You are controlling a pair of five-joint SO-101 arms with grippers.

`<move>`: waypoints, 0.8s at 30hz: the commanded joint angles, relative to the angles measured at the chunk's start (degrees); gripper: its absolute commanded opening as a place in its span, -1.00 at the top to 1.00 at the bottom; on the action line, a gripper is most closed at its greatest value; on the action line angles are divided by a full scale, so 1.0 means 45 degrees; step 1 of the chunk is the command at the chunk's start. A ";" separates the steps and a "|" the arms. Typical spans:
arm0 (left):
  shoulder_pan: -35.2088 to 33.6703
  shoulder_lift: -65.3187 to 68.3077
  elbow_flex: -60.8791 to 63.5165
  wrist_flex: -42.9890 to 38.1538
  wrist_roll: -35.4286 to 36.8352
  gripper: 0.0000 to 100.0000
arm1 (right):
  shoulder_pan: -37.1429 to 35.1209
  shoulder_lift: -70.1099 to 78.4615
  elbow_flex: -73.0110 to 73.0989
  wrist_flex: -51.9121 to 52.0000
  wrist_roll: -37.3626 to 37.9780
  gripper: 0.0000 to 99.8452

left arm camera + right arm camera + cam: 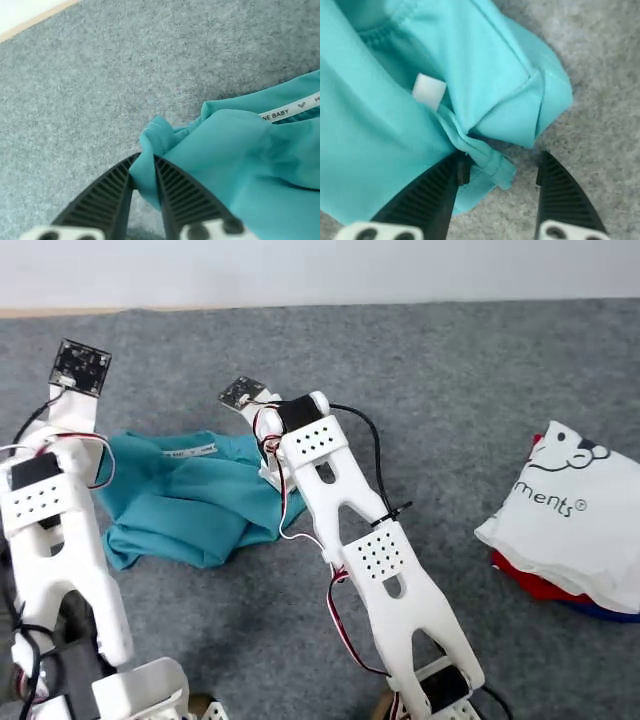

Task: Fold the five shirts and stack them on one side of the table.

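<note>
- the teal shirt (pixel 185 495) is lying crumpled on the grey carpet (pixel 450 390), between the two arms.
- the left gripper (pixel 145 160) is pinching a fold at the shirt's edge, its jaws closed tight on the cloth.
- the right gripper (pixel 504 159) is hanging over another edge with its jaws spread, a hem lying against one finger.
- a stack of folded shirts (pixel 565 525), white over red and blue, is sitting well apart, at the right in the high view.

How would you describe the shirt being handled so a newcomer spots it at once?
On the grey table, look away from the stacked pile at one edge, between the two white arms. The teal shirt lies there crumpled, the only teal and unfolded one.
</note>
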 commanded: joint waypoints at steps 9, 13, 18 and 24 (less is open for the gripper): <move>0.0098 -0.0645 -0.0127 -0.0723 -0.0156 0.99 | 0.0264 -0.1319 0.0332 0.0557 0.0000 0.98; 0.0039 -0.0664 -0.1162 -0.0645 -0.0078 0.99 | 0.0733 -0.2842 0.0039 0.0557 0.0020 0.98; 0.0156 -0.1192 -0.3311 0.0254 0.0078 0.99 | 0.1123 -0.5597 0.0117 0.0557 0.0879 0.98; 0.0918 -0.2696 -0.5265 0.0957 0.1289 0.99 | 0.1143 -0.8488 0.0117 0.0557 0.1524 0.98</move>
